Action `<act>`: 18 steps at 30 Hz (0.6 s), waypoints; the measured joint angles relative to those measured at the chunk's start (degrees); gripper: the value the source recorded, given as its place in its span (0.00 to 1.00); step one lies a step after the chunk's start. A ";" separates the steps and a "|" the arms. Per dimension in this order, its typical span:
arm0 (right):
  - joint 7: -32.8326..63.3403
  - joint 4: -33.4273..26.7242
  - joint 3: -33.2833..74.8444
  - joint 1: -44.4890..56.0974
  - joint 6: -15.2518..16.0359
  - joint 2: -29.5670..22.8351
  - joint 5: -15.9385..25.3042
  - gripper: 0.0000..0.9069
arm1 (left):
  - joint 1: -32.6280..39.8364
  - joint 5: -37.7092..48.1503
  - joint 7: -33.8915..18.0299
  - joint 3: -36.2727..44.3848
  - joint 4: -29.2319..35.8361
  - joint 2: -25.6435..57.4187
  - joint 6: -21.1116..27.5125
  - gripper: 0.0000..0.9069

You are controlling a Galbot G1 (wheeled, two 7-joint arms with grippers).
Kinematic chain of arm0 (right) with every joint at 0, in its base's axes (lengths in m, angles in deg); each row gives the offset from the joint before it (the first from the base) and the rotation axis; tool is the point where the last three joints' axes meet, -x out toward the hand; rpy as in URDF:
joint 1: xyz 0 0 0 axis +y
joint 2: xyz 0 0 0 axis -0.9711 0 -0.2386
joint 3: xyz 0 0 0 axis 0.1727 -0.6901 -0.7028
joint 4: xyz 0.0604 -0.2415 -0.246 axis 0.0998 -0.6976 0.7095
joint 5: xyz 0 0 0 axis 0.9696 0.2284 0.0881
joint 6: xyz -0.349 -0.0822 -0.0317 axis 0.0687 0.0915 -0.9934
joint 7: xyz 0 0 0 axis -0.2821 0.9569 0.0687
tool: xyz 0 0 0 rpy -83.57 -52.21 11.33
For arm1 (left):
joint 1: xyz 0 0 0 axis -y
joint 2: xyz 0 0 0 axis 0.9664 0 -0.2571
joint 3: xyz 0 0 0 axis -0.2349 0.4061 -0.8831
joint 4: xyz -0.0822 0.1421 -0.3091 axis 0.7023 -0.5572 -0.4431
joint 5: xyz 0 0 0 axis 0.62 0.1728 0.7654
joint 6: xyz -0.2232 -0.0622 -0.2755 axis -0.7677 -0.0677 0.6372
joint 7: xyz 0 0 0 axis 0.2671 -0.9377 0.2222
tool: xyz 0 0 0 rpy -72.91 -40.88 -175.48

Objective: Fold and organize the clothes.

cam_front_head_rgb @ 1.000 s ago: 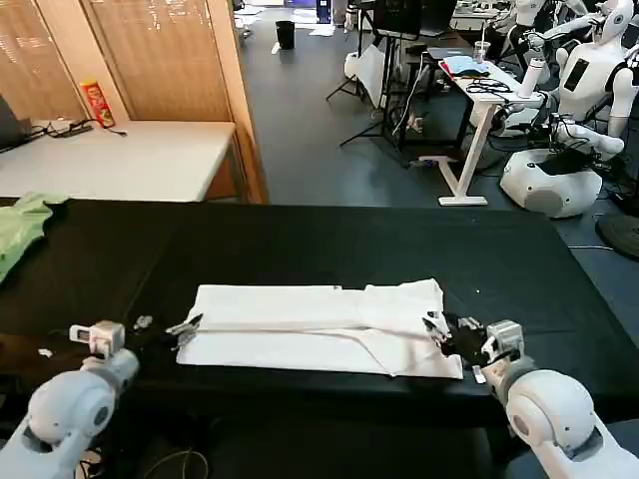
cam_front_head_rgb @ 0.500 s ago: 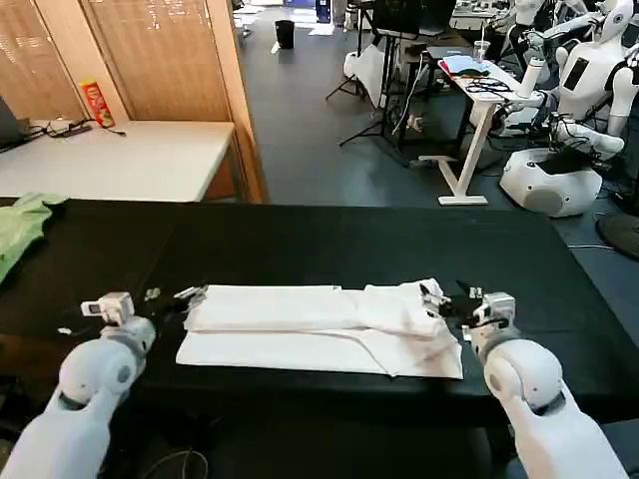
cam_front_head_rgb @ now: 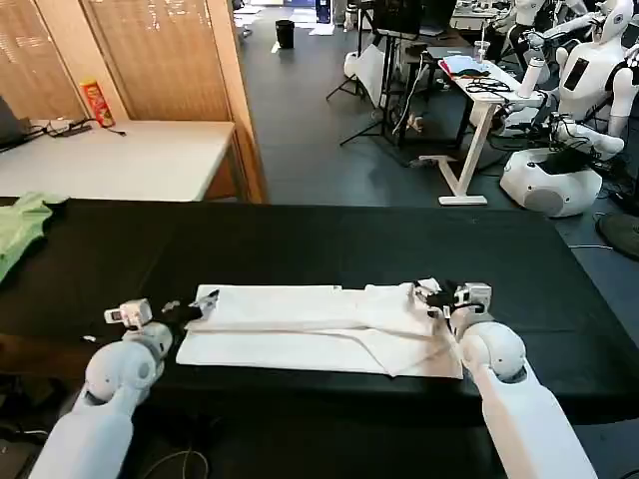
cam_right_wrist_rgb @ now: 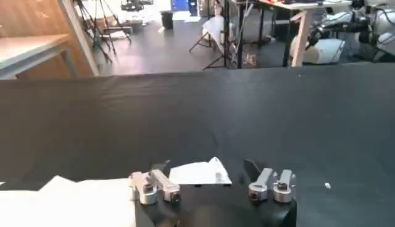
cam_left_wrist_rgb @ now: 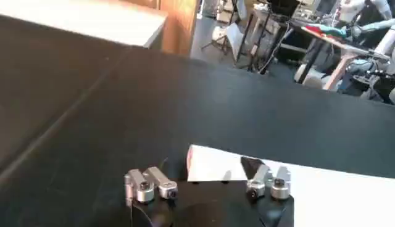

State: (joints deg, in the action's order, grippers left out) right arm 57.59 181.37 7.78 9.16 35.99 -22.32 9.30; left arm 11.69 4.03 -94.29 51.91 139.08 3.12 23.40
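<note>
One white T-shirt [cam_front_head_rgb: 319,329], one green garment [cam_front_head_rgb: 20,230], two grippers, perhaps three background robots, upper right.

The left hand [cam_left_wrist_rgb: 210,185] is at the near edge of the picture, low over the black tabletop [cam_left_wrist_rgb: 185,99]. Its two fingers stand apart, with a wide gap between them. In this gap, and just past the fingers, lies the corner of the white T-shirt [cam_left_wrist_rgb: 321,191]. The cloth spreads flat away from the hand toward one side, and its edge is straight. One finger [cam_left_wrist_rgb: 268,182] lies over the white cloth; the other finger [cam_left_wrist_rgb: 148,184] is over the bare black surface beside it. Whether the fingers touch the cloth cannot be told. Behind the black tabletop stands a pale table [cam_left_wrist_rgb: 92,18], and farther away are desks and equipment.
</note>
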 joint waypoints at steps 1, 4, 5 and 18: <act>-0.05 -0.01 0.05 0.13 -0.03 -0.18 0.14 0.22 | 0.20 -0.12 -0.05 0.02 -0.23 -0.16 -0.09 0.12; -0.04 0.05 0.31 0.59 -0.39 -0.76 0.88 0.06 | 0.84 -0.43 -0.11 0.04 -1.25 -0.65 -0.50 0.00; 0.01 0.20 0.37 0.83 -0.66 -0.98 1.38 0.06 | 1.07 -0.59 -0.08 0.04 -1.63 -0.80 -0.67 0.00; 0.76 3.42 2.11 3.79 -1.77 -3.44 4.49 0.97 | 3.02 -8.58 1.79 1.26 -2.46 -1.09 -4.15 0.97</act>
State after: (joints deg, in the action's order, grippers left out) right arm 58.35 184.78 9.89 12.94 34.22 -25.76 13.79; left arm 14.72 -4.56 -92.51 53.17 136.63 2.02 19.25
